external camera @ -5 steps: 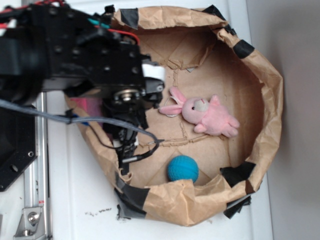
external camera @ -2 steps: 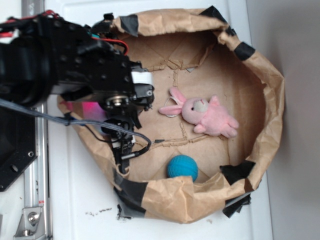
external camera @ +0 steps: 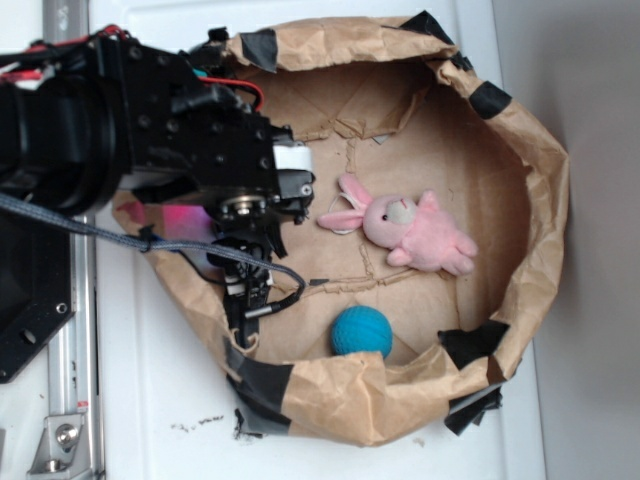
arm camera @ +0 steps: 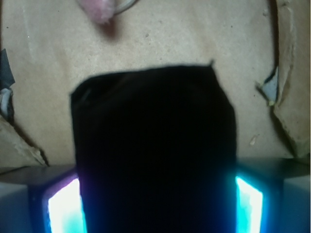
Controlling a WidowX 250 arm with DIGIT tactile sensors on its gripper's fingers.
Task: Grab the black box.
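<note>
In the wrist view the black box (arm camera: 153,126) fills the space between my two lit fingers (arm camera: 63,208), and both of its sides touch them. My gripper (arm camera: 155,194) is shut on the box, with the brown cardboard floor beyond it. From outside, the gripper (external camera: 240,262) sits at the left inner side of the paper-walled enclosure (external camera: 540,200). The arm hides the box there.
A pink plush rabbit (external camera: 410,230) lies in the middle of the cardboard floor, and its ear tip (arm camera: 99,10) shows at the top of the wrist view. A teal ball (external camera: 361,332) rests near the front wall. Black tape patches (external camera: 475,345) mark the crumpled rim.
The arm has shifted a little to the left over the last second, then settled. The rabbit and the ball stay about where they were.
</note>
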